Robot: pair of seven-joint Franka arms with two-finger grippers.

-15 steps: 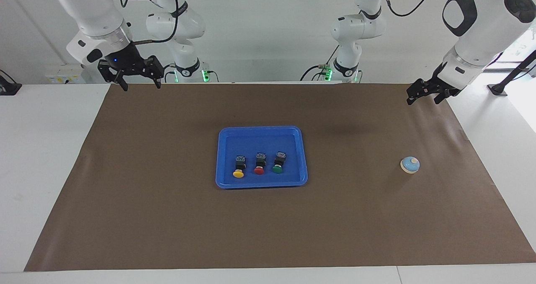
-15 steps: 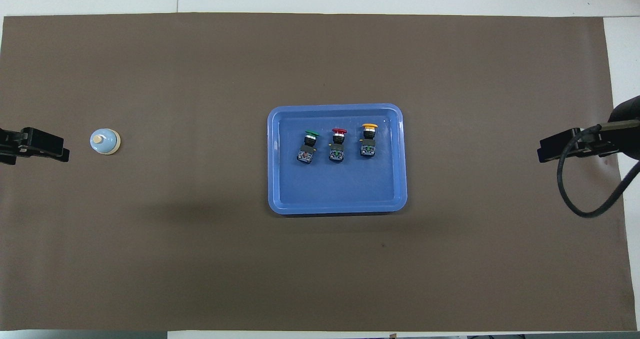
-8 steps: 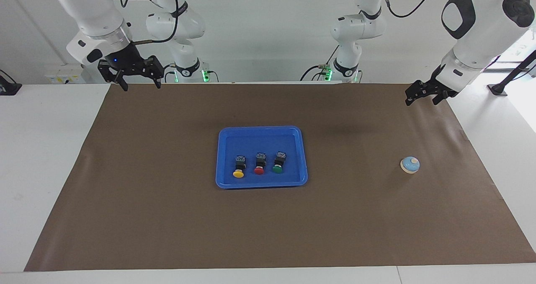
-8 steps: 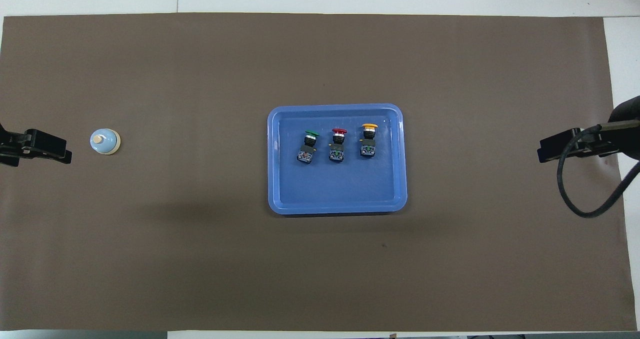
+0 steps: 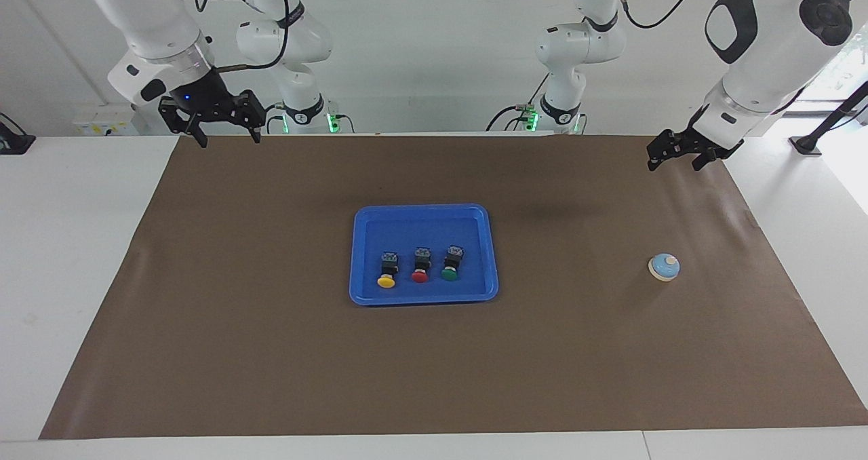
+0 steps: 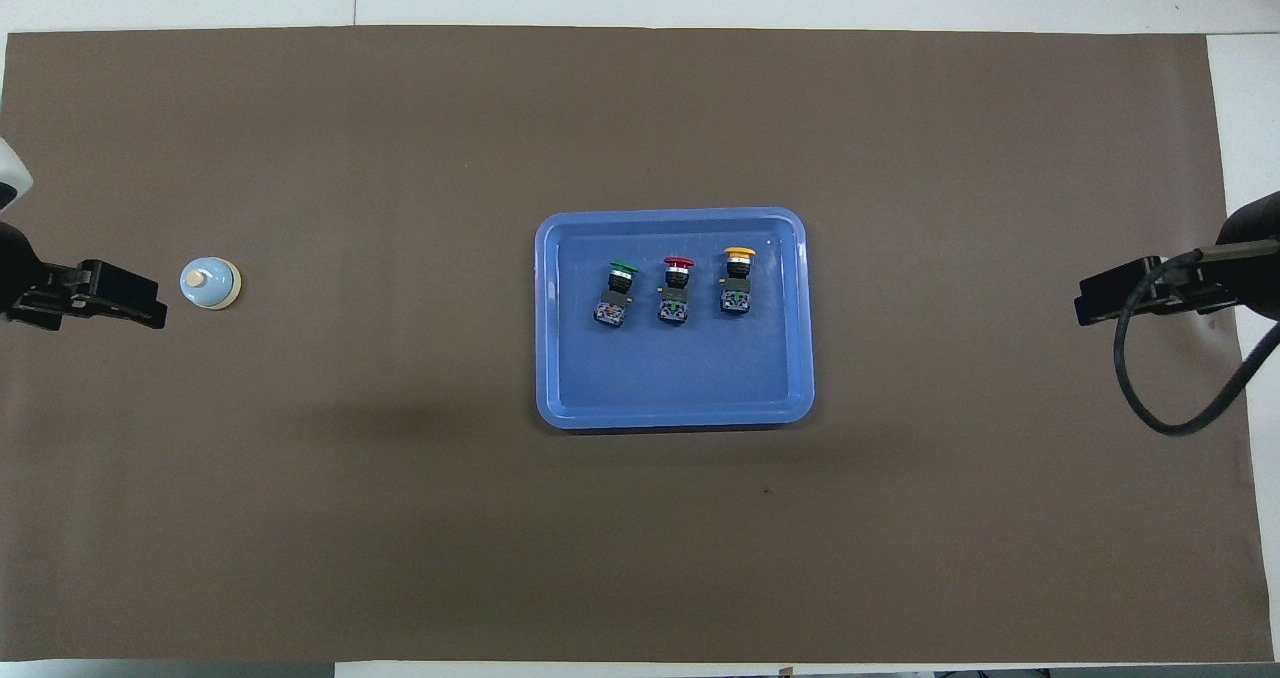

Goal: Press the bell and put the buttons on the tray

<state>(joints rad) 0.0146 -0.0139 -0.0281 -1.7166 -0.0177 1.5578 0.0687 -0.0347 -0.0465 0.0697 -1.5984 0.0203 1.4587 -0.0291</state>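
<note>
The blue tray point(image 5: 361, 256) point(image 6: 680, 398) lies in the middle of the brown mat. Three buttons lie in a row in it: yellow point(image 5: 386, 273) point(image 6: 738, 280), red point(image 5: 420, 268) point(image 6: 675, 290) and green point(image 5: 451, 265) point(image 6: 616, 294). The light-blue bell point(image 5: 664, 267) point(image 6: 210, 283) stands on the mat toward the left arm's end. My left gripper point(image 5: 673, 164) point(image 6: 140, 305) hangs open and empty, high over the mat beside the bell, not touching it. My right gripper point(image 5: 229, 140) point(image 6: 1092, 303) waits open and empty over the mat's edge at the right arm's end.
The brown mat point(image 5: 434, 365) covers most of the white table point(image 5: 68, 256). A black cable point(image 6: 1150, 398) loops down from the right arm's wrist.
My left gripper has drifted a little toward the bell while staying raised. The right arm, tray, buttons and bell have not moved.
</note>
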